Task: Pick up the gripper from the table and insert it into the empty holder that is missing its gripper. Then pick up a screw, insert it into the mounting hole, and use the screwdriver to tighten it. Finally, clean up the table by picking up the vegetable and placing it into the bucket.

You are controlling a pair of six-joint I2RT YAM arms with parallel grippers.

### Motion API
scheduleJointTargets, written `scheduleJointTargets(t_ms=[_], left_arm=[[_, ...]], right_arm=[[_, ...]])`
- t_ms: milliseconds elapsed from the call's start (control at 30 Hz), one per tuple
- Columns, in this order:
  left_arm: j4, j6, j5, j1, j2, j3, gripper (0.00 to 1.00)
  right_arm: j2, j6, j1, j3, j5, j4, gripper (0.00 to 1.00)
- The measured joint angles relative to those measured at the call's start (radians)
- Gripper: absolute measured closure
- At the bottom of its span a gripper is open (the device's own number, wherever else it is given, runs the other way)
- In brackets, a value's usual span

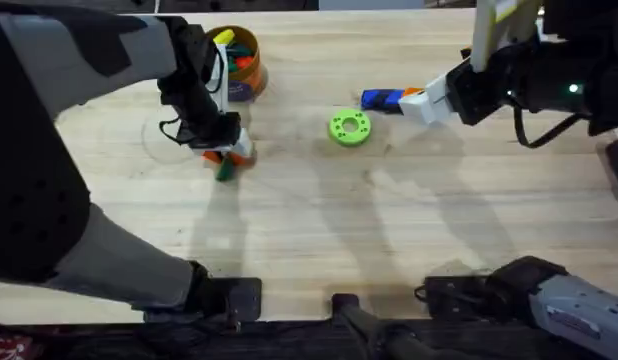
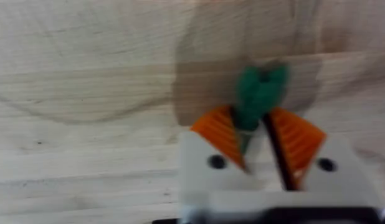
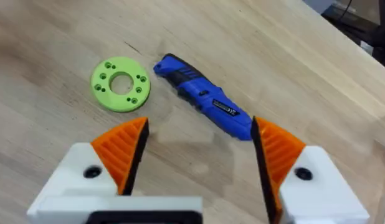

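Left claw nips the vegetable; right claw gapes over the screwdriver.

We see the left claw closed on the vegetable low on its stem, down at the counter just short of the bucket near the far edge. We judge it light, stiff and slick, best pinched mid-body. Our right claw stands wide open and empty above the screwdriver; its small label is unreadable.
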Motion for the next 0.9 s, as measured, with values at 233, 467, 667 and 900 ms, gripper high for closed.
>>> scheduleJointTargets(t_ms=[233,467,667,900], left_arm=[[0.007,0.007,0.011,-0.001,0.002,0.007,0.981],[-0.090,0.007,0.020,-0.003,0.028,0.133,0.981],[-0.136,0.008,0.024,-0.004,-0.003,0.398,0.981],[0.032,0.008,0.024,-0.004,-0.039,0.535,0.982]], right_arm=[[0.000,0.000,0.000,0.000,0.000,0.000,0.047],[0.000,0.000,0.000,0.000,0.000,0.000,0.047],[0.000,0.000,0.000,0.000,0.000,0.000,0.047],[0.000,0.000,0.000,0.000,0.000,0.000,0.047]])
